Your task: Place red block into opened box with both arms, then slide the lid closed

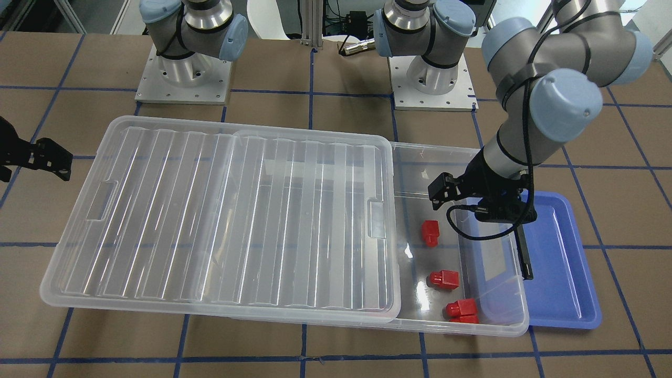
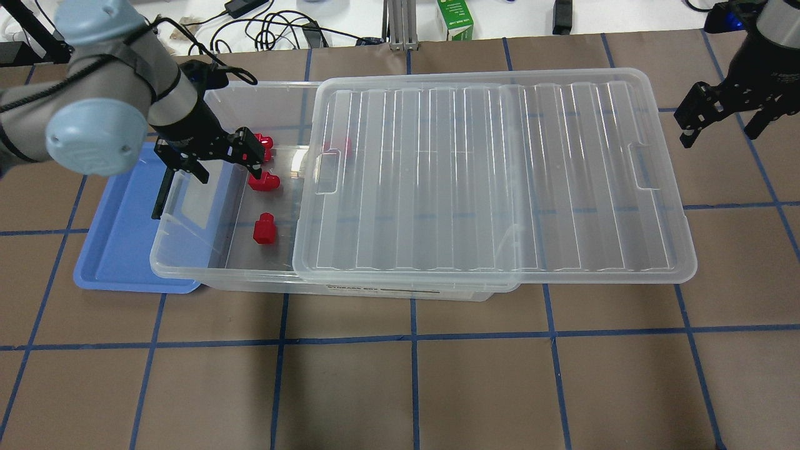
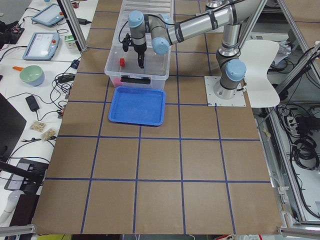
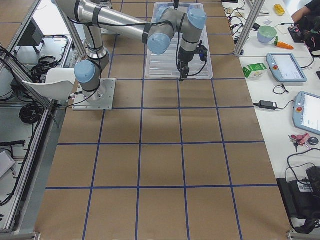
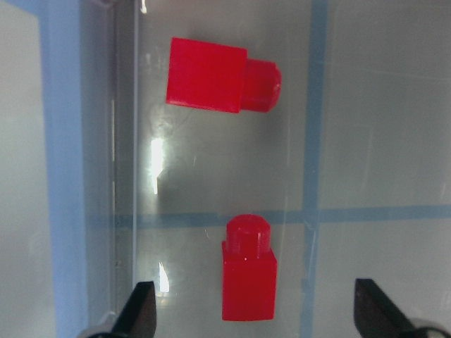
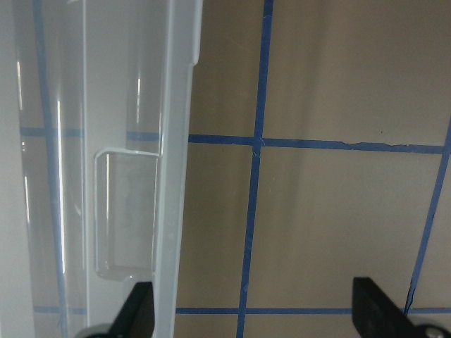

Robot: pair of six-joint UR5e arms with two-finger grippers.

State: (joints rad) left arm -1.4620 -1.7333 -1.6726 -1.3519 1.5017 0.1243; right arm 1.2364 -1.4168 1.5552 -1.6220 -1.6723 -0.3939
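Already, in the front view, the small glossy red plastic block lies on the floor of the large clear plastic storage box, at its uncovered end beside two look-alike red blocks. The broad ribbed translucent lid covers the rest and overhangs the other end. The left hand hovers empty over the opening, and the right hand sits just off the lid's overhanging short edge. From overhead you can see both hands with jaws spread, the right one near the lid but apart from it. The left side view shows the box's end with its black latch bar against the flat blue plastic tray. The right side view shows only the near arm reaching down at the lid's end above the brown desk. In the left wrist view the fingertips stand wide, with the block below and between them. It should be light, hard and slick, so grip the flat sides of the square body, never the rounded stub. In the right wrist view the handle notch lies just left of the open fingertips. Expect the lid to be light and flexible. Push at that notch, mid-edge, or it may skew and bind on the rim.
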